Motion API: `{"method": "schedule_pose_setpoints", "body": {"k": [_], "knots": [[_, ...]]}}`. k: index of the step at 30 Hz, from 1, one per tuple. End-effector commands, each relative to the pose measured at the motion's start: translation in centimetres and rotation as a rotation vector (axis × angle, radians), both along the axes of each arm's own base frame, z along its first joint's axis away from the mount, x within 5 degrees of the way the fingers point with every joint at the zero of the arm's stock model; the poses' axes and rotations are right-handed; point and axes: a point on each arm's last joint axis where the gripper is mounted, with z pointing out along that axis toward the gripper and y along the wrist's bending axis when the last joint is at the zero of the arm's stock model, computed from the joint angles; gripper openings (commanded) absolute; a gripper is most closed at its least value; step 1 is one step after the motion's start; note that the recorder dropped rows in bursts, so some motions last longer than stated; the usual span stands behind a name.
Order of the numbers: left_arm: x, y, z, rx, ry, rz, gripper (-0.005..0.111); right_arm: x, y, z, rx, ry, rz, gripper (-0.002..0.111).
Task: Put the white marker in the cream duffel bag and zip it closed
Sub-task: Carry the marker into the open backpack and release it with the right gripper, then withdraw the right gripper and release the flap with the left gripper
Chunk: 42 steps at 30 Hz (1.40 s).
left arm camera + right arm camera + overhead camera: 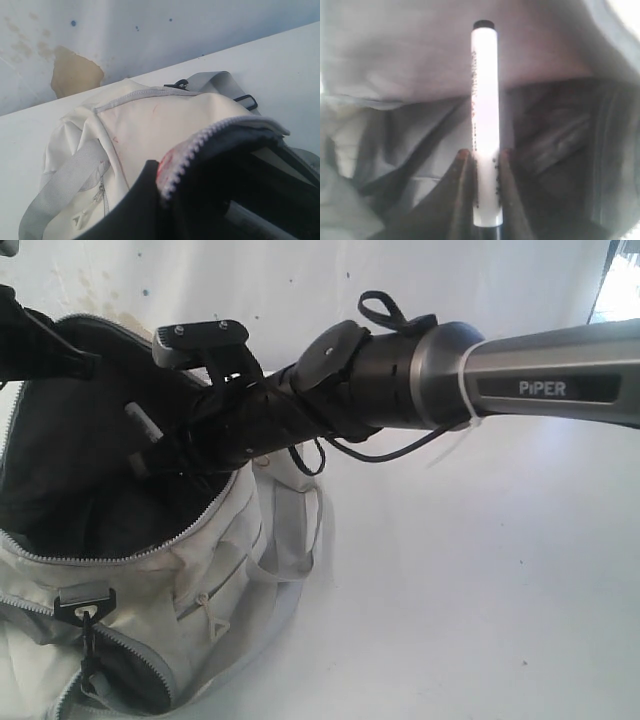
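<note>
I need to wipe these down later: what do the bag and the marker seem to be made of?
The bag: soft woven cloth, matte cream, judging by its slack folds and stitched seams. The marker: probably hard plastic, smooth with a slight sheen, its straight white barrel carrying printed lettering.

white marker (pixel 485 100), cream duffel bag (pixel 150 610), dark grey lining (pixel 60 460), white table (pixel 450 590)

Matt cloth (creased) cream duffel bag (pixel 200 570), smooth plastic white marker (pixel 485 100).
</note>
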Motion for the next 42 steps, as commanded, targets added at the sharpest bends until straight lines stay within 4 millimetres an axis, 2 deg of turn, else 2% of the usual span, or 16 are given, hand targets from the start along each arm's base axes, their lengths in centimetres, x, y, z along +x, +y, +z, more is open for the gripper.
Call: {"method": "schedule_pose_setpoints", "body": {"k": [1,5,7,10,14,16,20,26,29,31,32,34,36,39,42], "knots": [[-0.1,0.1,0.9,-0.017,-0.036,0.016,0.001,0.6,0.2,-1.2,0.000,0.004,-0.053,0.030],[-0.1,0.1,0.9,-0.017,-0.036,0.016,0.001,1.0,0.1,-1.2,0.002,-0.022,-0.091,0.056],[-0.1,0.1,0.9,-0.017,-0.036,0.016,0.001,1.0,0.1,-1.2,0.002,-0.021,-0.089,0.061],[-0.1,0.1,0.9,-0.017,-0.036,0.016,0.001,0.6,0.2,-1.3,0.001,0.007,-0.054,0.061],[-0.2,0.0,0.8,-0.018,-0.016,0.003,0.001,-1.1,0.0,0.1,-0.014,0.069,0.098,0.061],[-0.7,-0.3,0.2,-0.021,0.058,-0.045,0.001,-1.5,-0.4,1.1,-0.029,0.102,0.088,0.061],[-1.5,-0.9,-0.5,-0.066,0.191,-0.094,0.001,-1.8,-4.2,2.1,-0.260,0.197,0.061,0.061],[-2.9,-2.0,0.1,-0.077,0.377,-0.251,0.005,-0.2,-7.1,2.0,-0.309,0.262,0.022,0.061],[-3.6,-1.8,-0.1,0.017,0.447,-0.310,0.020,0.8,-8.6,1.9,-0.311,0.276,-0.015,0.061],[-3.6,-1.4,-0.4,0.084,0.452,-0.313,0.037,1.5,-9.7,1.9,-0.314,0.282,-0.053,0.061],[-3.6,-1.2,-0.4,0.100,0.460,-0.301,0.050,1.9,-10.2,1.9,-0.317,0.284,-0.074,0.061],[-3.6,-1.2,-0.4,0.071,0.475,-0.268,0.071,2.4,-10.9,1.9,-0.319,0.286,-0.095,0.061],[-3.6,-1.2,-0.5,0.050,0.488,-0.247,0.087,2.6,-11.1,1.9,-0.314,0.288,-0.109,0.061],[-3.8,-1.2,-0.5,-0.075,0.569,-0.115,0.089,2.8,-11.3,1.9,-0.316,0.278,-0.136,0.061],[-4.0,-0.5,0.2,-0.101,0.665,0.025,0.088,2.8,-11.4,1.8,-0.329,0.275,-0.145,0.061]]}}
